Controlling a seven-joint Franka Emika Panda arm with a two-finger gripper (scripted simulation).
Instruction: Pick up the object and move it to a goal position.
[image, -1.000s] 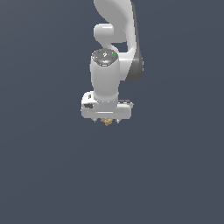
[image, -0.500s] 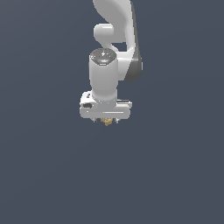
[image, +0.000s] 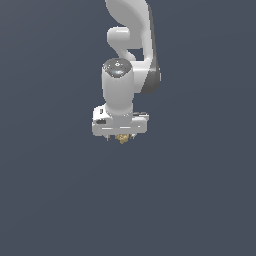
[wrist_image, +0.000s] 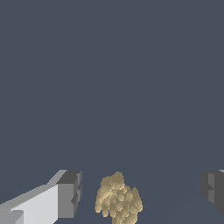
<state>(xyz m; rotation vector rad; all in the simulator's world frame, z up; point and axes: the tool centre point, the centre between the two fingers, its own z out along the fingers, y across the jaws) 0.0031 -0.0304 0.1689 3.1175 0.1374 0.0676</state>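
The object (image: 122, 138) is a tiny lumpy golden-tan thing that shows just under the white gripper (image: 121, 137) in the exterior view. In the wrist view the object (wrist_image: 118, 200) lies between the two fingers, closer to one dark pad (wrist_image: 70, 194) than to the other pad (wrist_image: 212, 187), with a gap on each side. The gripper (wrist_image: 141, 190) is open around the object and touches it on neither side. The arm hangs straight down over it, and its body hides all but the tips of the fingers in the exterior view.
A plain dark grey-blue surface (image: 200, 200) fills both views. Nothing else shows besides the white arm (image: 131, 30) coming down from the top.
The wrist joint has shifted slightly toward the exterior view's left. The gripper and the object stay in nearly the same place.
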